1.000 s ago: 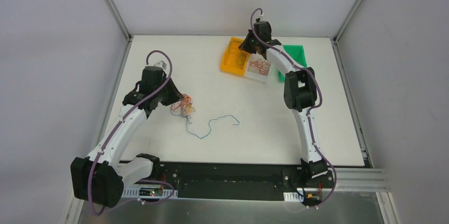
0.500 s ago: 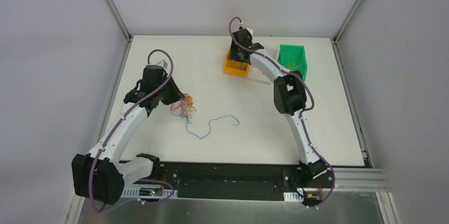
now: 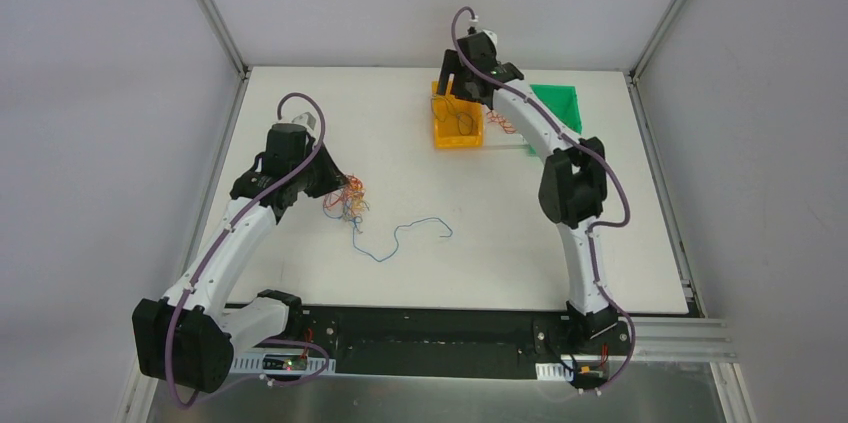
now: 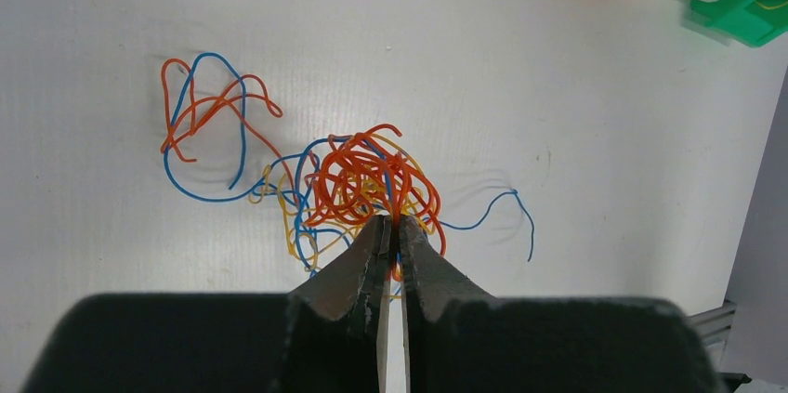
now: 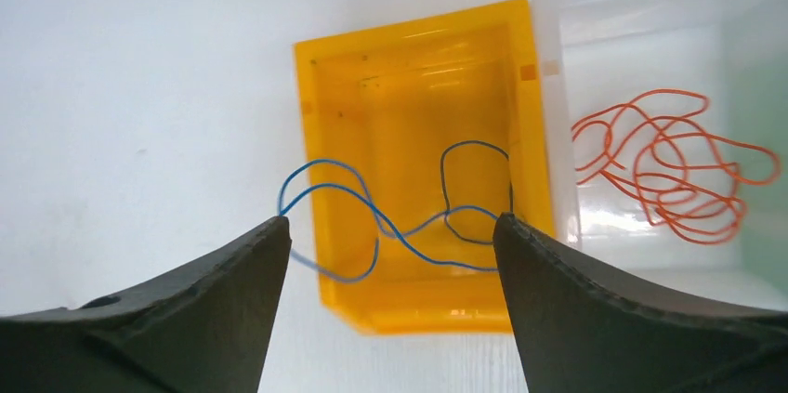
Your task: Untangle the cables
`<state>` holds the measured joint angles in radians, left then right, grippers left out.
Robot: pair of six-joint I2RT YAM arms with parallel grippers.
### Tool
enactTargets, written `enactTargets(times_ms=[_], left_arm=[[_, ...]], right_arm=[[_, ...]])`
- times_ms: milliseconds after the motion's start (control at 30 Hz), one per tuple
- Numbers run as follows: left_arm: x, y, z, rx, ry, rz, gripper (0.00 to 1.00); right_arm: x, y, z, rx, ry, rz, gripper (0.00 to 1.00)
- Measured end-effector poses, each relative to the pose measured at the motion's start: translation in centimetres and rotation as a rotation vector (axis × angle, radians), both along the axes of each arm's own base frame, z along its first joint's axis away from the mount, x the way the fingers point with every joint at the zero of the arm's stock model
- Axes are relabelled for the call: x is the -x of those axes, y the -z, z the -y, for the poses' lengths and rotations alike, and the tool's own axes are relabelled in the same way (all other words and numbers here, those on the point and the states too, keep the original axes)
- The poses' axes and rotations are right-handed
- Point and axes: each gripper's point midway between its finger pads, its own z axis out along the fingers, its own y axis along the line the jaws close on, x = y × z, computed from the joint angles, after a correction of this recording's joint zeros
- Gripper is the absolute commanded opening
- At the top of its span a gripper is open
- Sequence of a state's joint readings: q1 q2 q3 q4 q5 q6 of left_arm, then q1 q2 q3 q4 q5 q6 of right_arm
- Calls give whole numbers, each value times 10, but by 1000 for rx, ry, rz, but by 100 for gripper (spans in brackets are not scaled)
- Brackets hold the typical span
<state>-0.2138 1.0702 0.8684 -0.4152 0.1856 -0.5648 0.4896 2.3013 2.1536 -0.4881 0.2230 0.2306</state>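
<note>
Looking through the left wrist camera, I see my left gripper (image 4: 390, 226) pinched shut on orange strands at the near edge of the clump of cables (image 4: 367, 175), which hangs above the white worktop (image 4: 418, 40) with blue and yellow loops trailing out. My right gripper (image 5: 390, 220) hangs with its jaws wide apart above the yellow bin (image 5: 409, 105), where one blue cable (image 5: 327, 186) lies partly inside and partly draped over the rim. Orange cables (image 5: 669, 170) sit in the clear bin (image 5: 641, 58) just beside it.
</note>
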Motion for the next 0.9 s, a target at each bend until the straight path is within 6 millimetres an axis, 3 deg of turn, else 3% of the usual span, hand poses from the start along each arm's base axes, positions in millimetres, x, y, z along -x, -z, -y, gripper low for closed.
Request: enactTargets(times_ms=[167,267,400,567,900], left_arm=[[2,1,4,16,19,-12,8],[2,3,7,25,32,-21,8],[3,4,8,29,37,-28,8],[3,5,9,33,43,-34,9],[4,5,12,43,54,-36,9]], right_arm=[[26,-69,9,-42,-14,87,86],[43,-88,17,-54,-20,108,86],[66,-76,29,-40,-27,76,82],[70,-57,30,-13,-40,24,80],[65,-52,1,-81,-149,-1,79]])
